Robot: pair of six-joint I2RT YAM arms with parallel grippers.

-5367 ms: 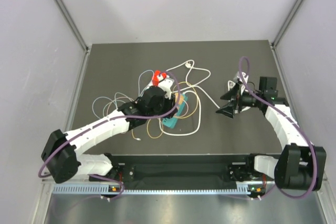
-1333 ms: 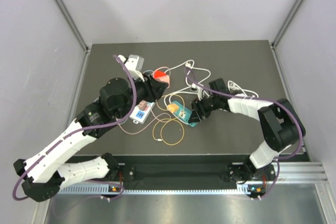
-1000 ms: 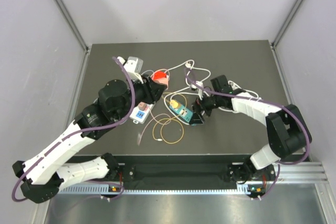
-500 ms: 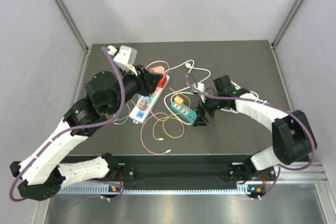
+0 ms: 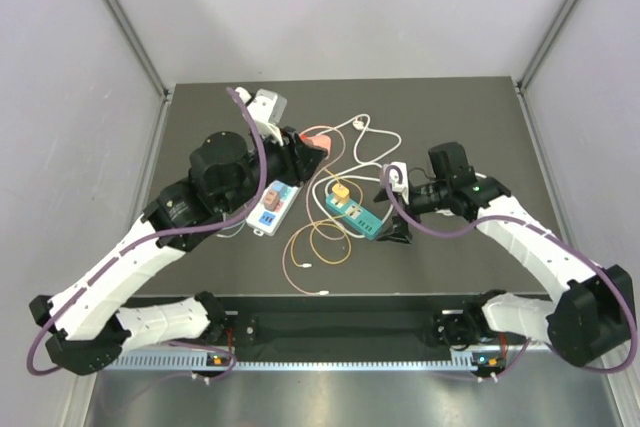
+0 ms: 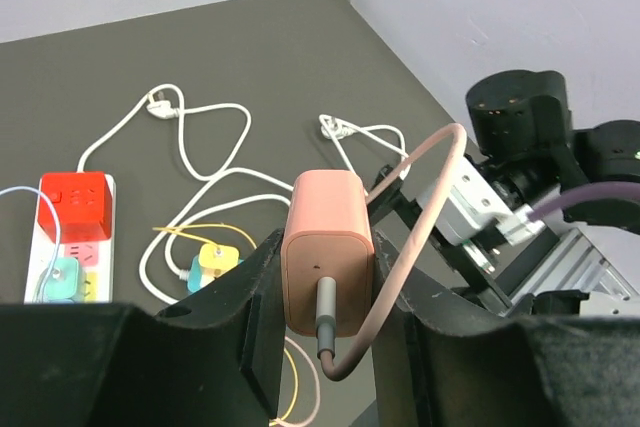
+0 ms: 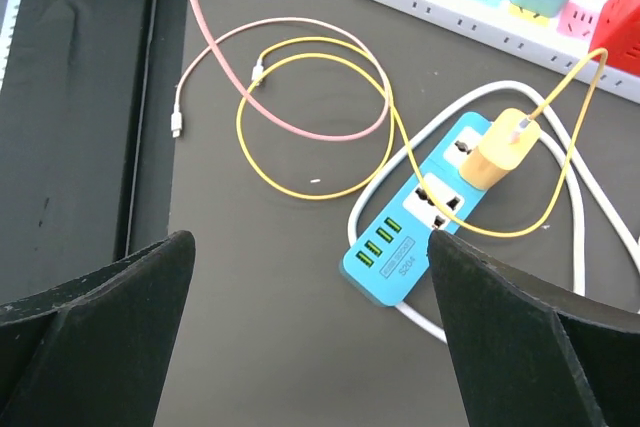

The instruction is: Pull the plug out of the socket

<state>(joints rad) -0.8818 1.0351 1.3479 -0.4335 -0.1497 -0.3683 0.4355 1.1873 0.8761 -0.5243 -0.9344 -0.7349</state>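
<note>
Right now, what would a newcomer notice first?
A pink charger is clamped in the left gripper, held up off the table. Below the open right gripper lies a teal power strip with a yellow plug in it.

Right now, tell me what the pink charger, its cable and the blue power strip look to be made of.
Pink charger: likely smooth matte plastic, with rounded moulded edges and even colour. Its pink cable: probably a rubbery sheath, since it bends in a soft loop. Blue power strip: seemingly hard plastic, faintly glossy, with crisp moulded sockets.
</note>
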